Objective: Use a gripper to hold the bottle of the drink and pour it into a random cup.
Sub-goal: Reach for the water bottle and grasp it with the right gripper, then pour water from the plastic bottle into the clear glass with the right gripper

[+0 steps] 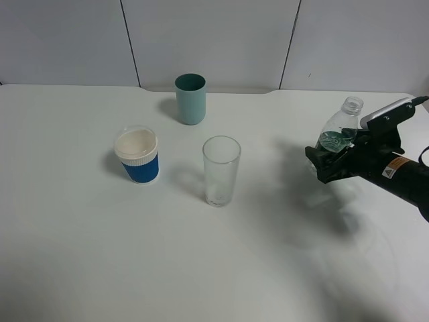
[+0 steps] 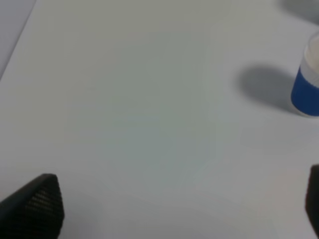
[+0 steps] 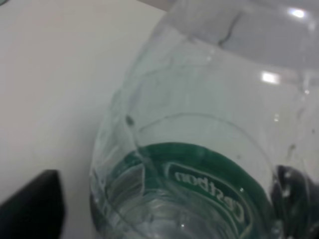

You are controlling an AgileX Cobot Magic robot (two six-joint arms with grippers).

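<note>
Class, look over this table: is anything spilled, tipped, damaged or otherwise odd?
Nothing is spilled. The teal cup, paper cup and glass stand upright. Only the uncapped bottle is askew, leaning while gripped by the right hand.

White counter (image 1: 100, 255) carrying three cups, all standing upright and apart from one another. Teal cup (image 1: 190, 98) sitting close to far edge, about mid-width. Paper cup (image 1: 138, 155) with blue sleeve standing left of centre, nearer front edge than teal cup. Clear glass cup (image 1: 221, 170) standing around centre, between paper cup and right edge, counter showing through its wall. Soft shadows falling leftward beside each cup; broader shadow spreading toward near right corner.
</note>
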